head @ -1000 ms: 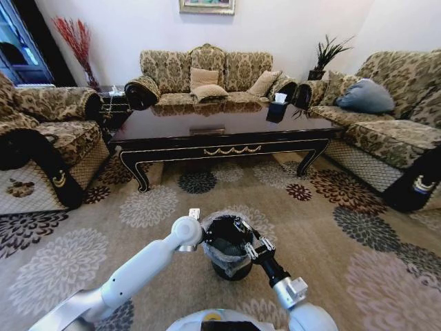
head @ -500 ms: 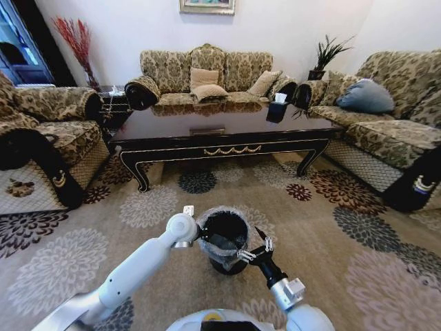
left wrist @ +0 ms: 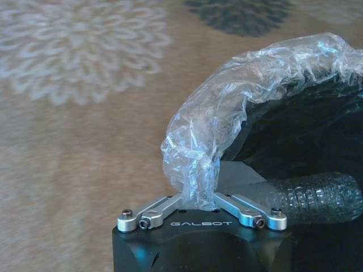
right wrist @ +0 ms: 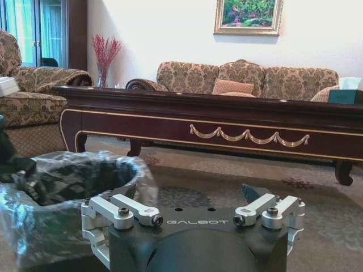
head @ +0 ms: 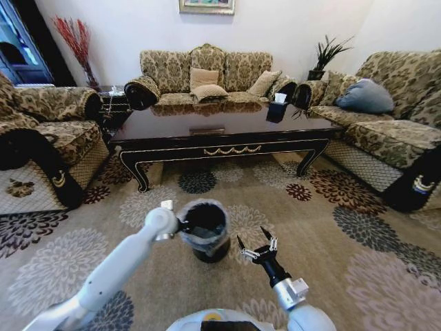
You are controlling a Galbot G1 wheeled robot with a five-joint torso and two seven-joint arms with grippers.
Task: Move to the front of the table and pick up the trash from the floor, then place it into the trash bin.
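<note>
Bin point(head: 206, 231) on floor point(head: 331, 269), gripped at rim by left gripper point(head: 180, 225), fingers pinched on the bag point(left wrist: 199, 153) folded over that rim; in the left wrist view the liner bunched right between the finger links, the fingertips themselves buried under plastic and hard to make out. Inside the bin, just beyond the pinch, a ribbed clear shape, probably the bottle point(left wrist: 317, 195), its far end cut off at the frame edge and no cap visible. Right gripper point(head: 256, 246) low over the carpet just beside the bin on the robot's right, clear of it, fingers spread wide with nothing between them; in the right wrist view the links point(right wrist: 266, 211) splayed outward, the right tip in view, the left hard to make out against the bin. Ahead of both grippers, well apart, the table point(head: 227, 141), its near apron with gold scrollwork facing the robot. Bin interior dark in the head view, contents not readable there. In the right wrist view the bin's near wall veiled by crinkled bag.
</note>
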